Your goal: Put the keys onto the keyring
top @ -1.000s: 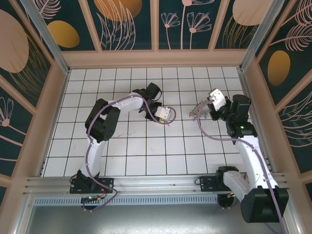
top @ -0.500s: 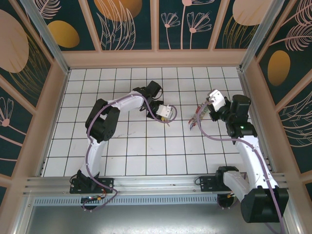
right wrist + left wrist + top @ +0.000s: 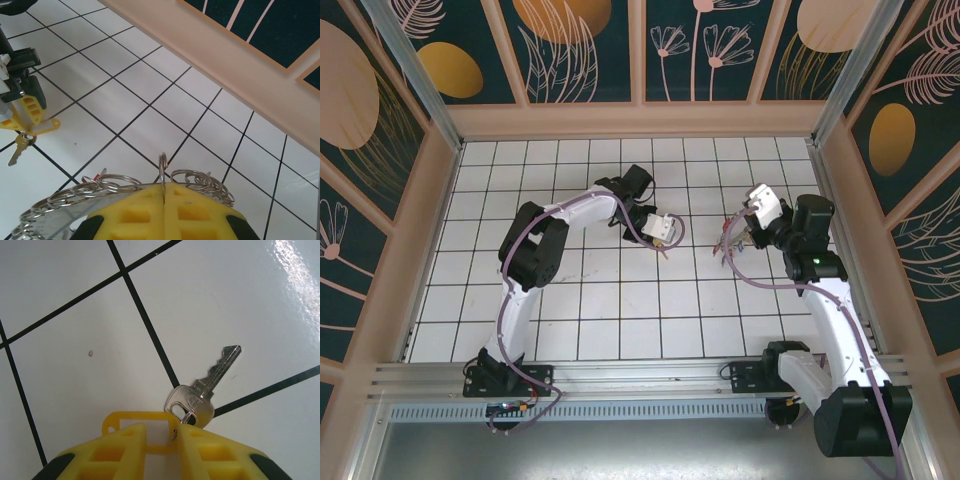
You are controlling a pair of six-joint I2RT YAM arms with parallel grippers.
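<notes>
Keyring [image 3: 726, 243] [image 3: 735, 235], a flat grey metal band hung with wire loops, seen from above at the tips of the right gripper, right of centre above the white tiled table [image 3: 570, 300]. Across a short gap, the left gripper [image 3: 667, 240], tips turned toward it.

From the left wrist: one silver key [image 3: 205, 387] with a rounded head, linked by a small ring to a yellow plastic tag [image 3: 131, 418]. Tag lying on the table under the partly open yellow fingers [image 3: 125, 447], key just beyond the tips, over a dark grout line [image 3: 150, 335]. Stamping on the key's head too blurred to read; nothing legible on the tag's white panel.

From the right wrist: yellow jaws pressed fully together on a thin wire loop [image 3: 162, 167] standing upright from the keyring's band, further loops fanned to either side of the tips. At far left, the left gripper with the tag, key lying on the table beside it, well apart from the keyring.
</notes>
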